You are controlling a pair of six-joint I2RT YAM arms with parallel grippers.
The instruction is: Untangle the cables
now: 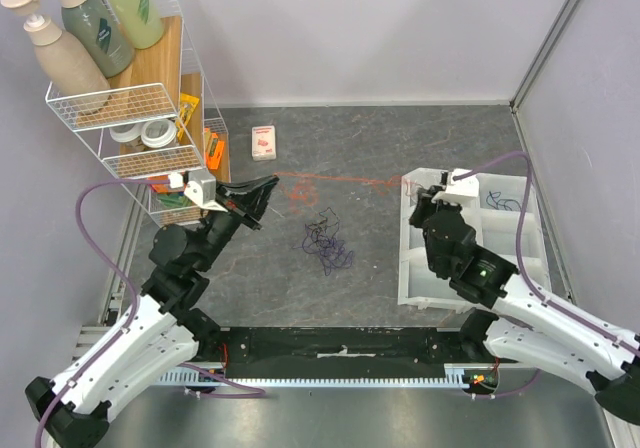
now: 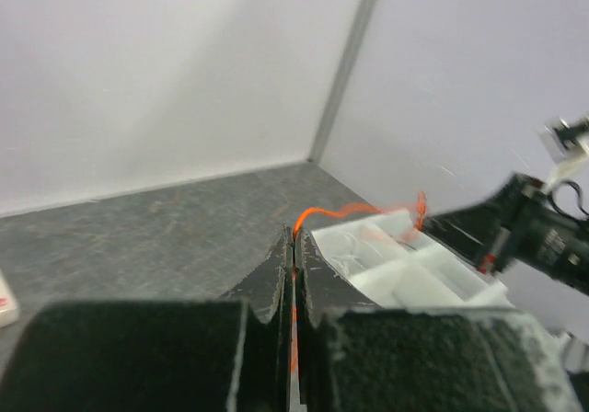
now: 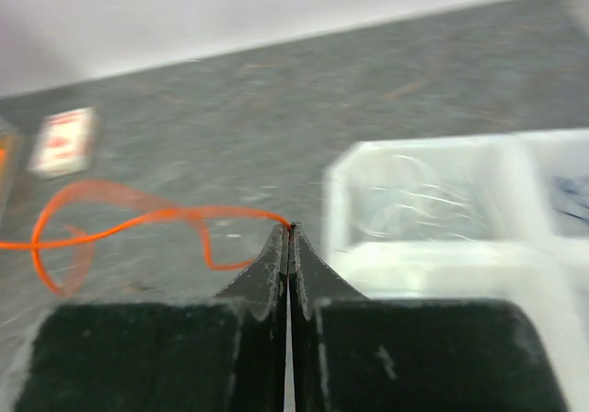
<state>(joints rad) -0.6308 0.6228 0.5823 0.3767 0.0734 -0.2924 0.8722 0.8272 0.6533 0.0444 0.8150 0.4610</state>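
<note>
Holding the orange cable [image 3: 166, 214] strung left of the tray [image 1: 415, 268], left hand [image 2: 293, 237] and right hand [image 3: 291, 233] each pinch it; seemingly limp, light, slippery, best gripped near its ends.

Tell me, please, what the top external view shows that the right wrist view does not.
Only top external: the rack with bottles at the left, and the dark tangle of cables in the middle. Only right wrist: a close look at the right jaws shut on the end of the orange cable, and pale strands lying in one compartment of the tray. Both: the orange cable stretched out, the white tray, and the small box farther back.
</note>
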